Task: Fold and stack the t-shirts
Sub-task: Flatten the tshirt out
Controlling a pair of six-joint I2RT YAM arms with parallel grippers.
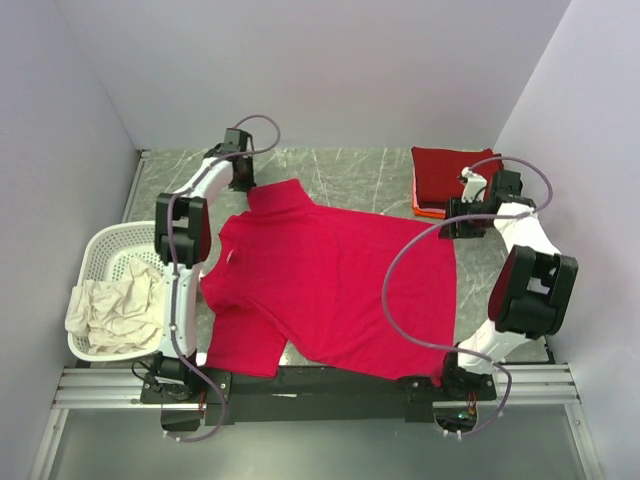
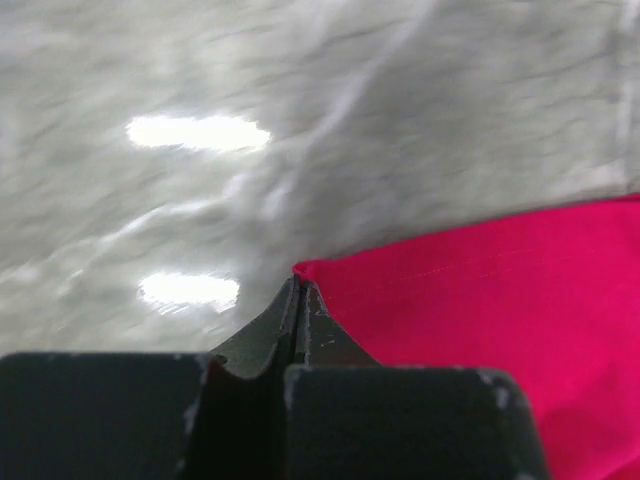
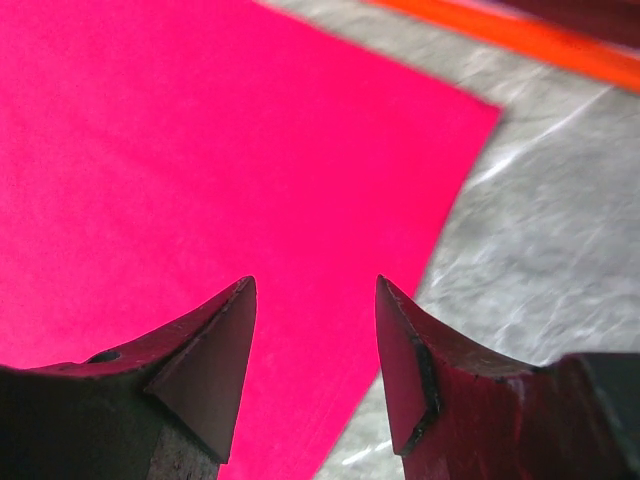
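Left of the left arm: white plastic slotted laundry basket, a crumpled cream-white cloth shirt spilling over its near rim.

Left gripper: reached to the far side, down at the far sleeve of the large bright crimson-red t-shirt. In the wrist view the fingers are pressed together, tips right at the sleeve's corner. Cannot tell if cloth is caught between them. Ahead and left of the tips is bare grey marbled table.

The crimson shirt lies spread flat between the two grippers. Its near edge overlaps the dark rail at the table's front.

Right gripper: over the shirt's far right corner, fingers spread apart, holding nothing. The cloth lies under and left of the tips; its straight edge runs just right of them, bare table beyond.

Ahead of the right gripper: a folded dark maroon-red shirt stacked on a folded orange one, with a strip of table between stack and crimson corner.
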